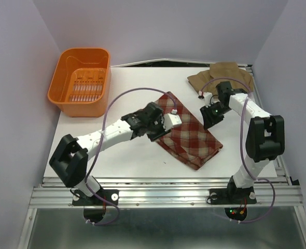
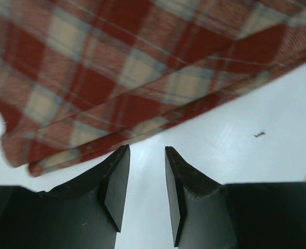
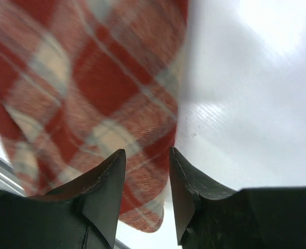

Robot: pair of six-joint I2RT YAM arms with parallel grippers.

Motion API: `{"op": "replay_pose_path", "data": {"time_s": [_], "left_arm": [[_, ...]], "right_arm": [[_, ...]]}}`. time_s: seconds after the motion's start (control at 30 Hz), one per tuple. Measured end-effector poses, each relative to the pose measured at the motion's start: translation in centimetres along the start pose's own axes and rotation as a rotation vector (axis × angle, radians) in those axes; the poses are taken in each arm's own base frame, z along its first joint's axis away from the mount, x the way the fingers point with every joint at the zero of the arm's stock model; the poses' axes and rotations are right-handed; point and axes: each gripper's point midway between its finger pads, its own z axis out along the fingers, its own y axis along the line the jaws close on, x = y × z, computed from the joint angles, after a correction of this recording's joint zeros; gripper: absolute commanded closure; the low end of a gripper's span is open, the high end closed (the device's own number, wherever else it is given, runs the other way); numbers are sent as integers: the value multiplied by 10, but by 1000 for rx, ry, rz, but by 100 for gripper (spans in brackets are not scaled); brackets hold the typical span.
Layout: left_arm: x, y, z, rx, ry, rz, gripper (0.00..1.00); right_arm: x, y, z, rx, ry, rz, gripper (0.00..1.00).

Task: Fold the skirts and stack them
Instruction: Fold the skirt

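Your plaid skirt [image 1: 192, 132] lies folded in the middle of the table [image 1: 132, 155]. It is a flat oblong whose long axis runs diagonally, from a far-left end to a near-right end. The tan skirt [image 1: 225, 75] sits crumpled behind it and to its right, at the table's back edge. The orange basket [image 1: 83, 106] stands well apart, behind it to its left. Only these two skirts show.

Your left pincer [image 2: 147, 150] sits at the plaid skirt's left long edge, towards the far end. Its jaws are partly parted, with bare table showing in the gap and the layered hem just ahead of the tips; it grips nothing. Your right pincer [image 3: 147, 153] is at the opposite long edge, also partly parted. That wrist view is blurred, but the cloth seems to lie under and ahead of the tips, not pinched between them.

I'd judge the plaid skirt not done with yet, so the tan skirt comes later. It lies just behind the right pincer, and that arm is much the nearer. The left would have to cross over the plaid skirt to reach it.
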Motion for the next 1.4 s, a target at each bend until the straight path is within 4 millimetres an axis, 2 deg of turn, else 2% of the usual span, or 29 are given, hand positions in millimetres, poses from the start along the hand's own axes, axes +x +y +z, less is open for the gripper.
{"op": "replay_pose_path", "data": {"time_s": [0.07, 0.17, 0.23, 0.3, 0.4, 0.5, 0.6, 0.7, 0.73, 0.83, 0.9, 1.0, 1.1, 1.2, 1.4], "left_arm": [[16, -29, 16, 65, 57, 25, 59], [37, -53, 30, 121, 121, 48, 59], [43, -57, 33, 128, 138, 51, 60], [45, -55, 34, 123, 139, 56, 62], [50, -50, 36, 97, 141, 78, 65], [65, -51, 37, 85, 169, 94, 71], [80, -48, 34, 77, 199, 80, 80], [87, -37, 32, 83, 198, 0, 86], [92, -28, 30, 84, 195, -64, 89], [104, -4, 23, 77, 183, -228, 90], [107, 5, 19, 86, 164, -333, 94], [102, 0, 16, 124, 138, -407, 98], [95, -8, 15, 158, 119, -446, 99], [92, -12, 16, 180, 100, -514, 100], [113, -11, 15, 194, 102, -744, 100]], "right_arm": [[20, -14, 13, 12, 56, 37, 59], [51, -10, 28, -7, 136, 54, 62], [70, -2, 35, -34, 183, 60, 62], [82, 6, 39, -61, 213, 58, 62], [92, 20, 44, -94, 250, 46, 62], [92, 43, 48, -142, 277, 3, 62], [90, 70, 51, -222, 284, -12, 61], [88, 85, 48, -279, 280, 17, 60], [85, 88, 46, -288, 274, 36, 60], [65, 94, 35, -280, 205, 74, 56], [42, 101, 20, -271, 98, 84, 56], [10, 117, -5, -270, -64, 94, 55], [-9, 134, -16, -283, -144, 98, 52], [-20, 148, -7, -296, -169, 106, 49], [-19, 168, 25, -255, -137, 119, 49]]}}
